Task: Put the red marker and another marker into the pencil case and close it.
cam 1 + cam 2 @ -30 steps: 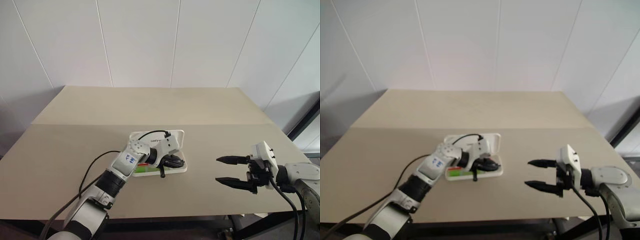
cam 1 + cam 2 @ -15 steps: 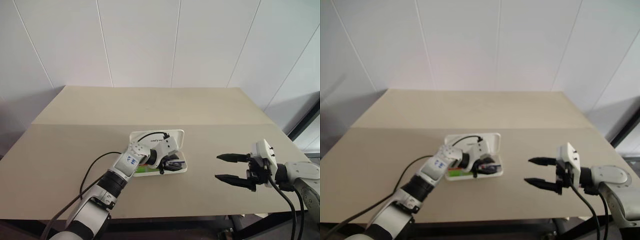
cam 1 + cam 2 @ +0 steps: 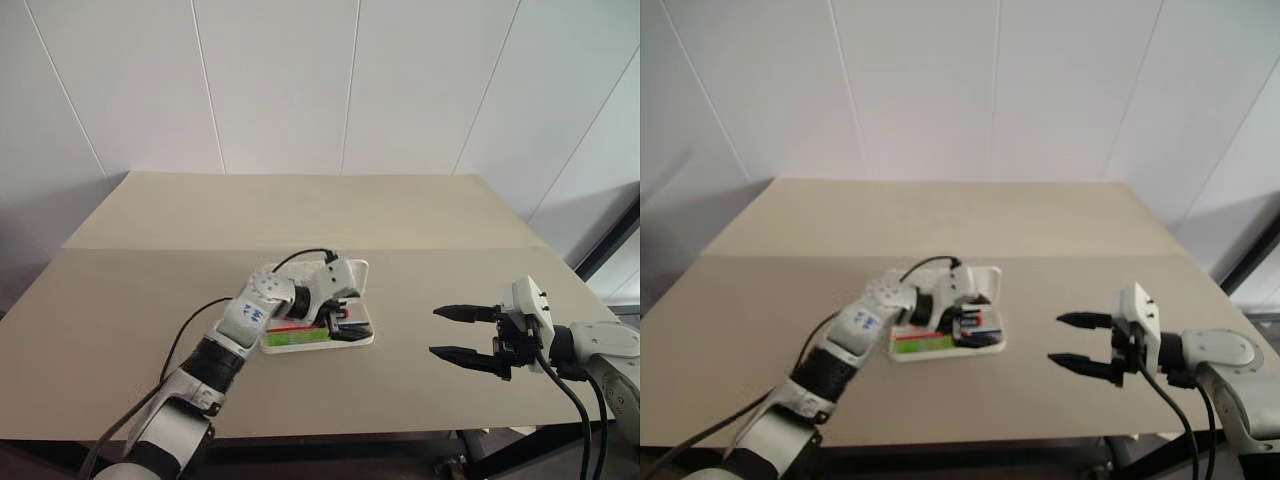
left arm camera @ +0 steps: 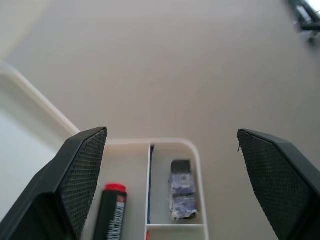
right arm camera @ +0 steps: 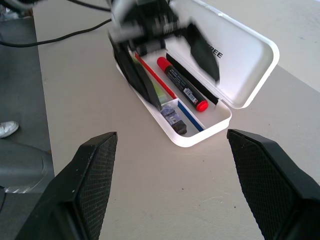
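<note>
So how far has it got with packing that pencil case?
Both pens look packed: the red marker and a black marker lie inside the pencil case. The left gripper hangs open over them, holding nothing; the right gripper waits open, off to the side. Left to do: the lid is not yet shut.

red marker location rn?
The red marker lies inside the open pencil case near table centre, in the long compartment next to the raised lid, with the left gripper just above it, jaws open.
</note>
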